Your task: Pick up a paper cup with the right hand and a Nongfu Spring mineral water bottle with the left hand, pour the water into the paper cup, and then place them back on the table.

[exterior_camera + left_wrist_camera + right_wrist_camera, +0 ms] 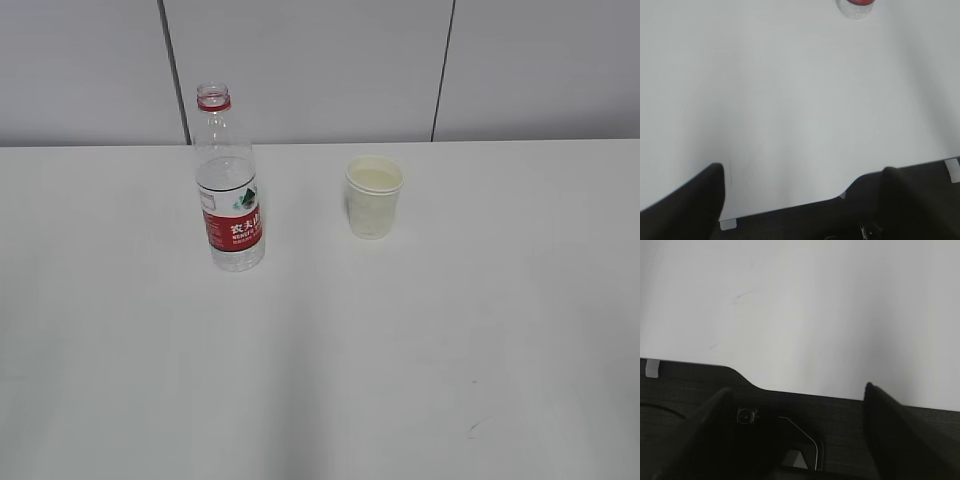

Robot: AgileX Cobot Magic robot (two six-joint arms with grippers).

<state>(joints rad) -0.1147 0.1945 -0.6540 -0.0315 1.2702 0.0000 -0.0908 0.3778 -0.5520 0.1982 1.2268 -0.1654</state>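
the bottle (229, 180) stands upright on the bench (320, 380), uncapped, with the cup (374, 196) to its right. both lie far ahead of the left pincer (800, 200) and right pincer (795, 435), each wide open and empty.

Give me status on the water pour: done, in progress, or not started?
Looks finished or nearly so. The paper cup holds liquid, and the uncapped Nongfu Spring mineral water bottle is only partly full; both stand upright and apart on the table. Nothing in hand: the left hand and right hand are open, back at the near table edge. Nothing visibly left.
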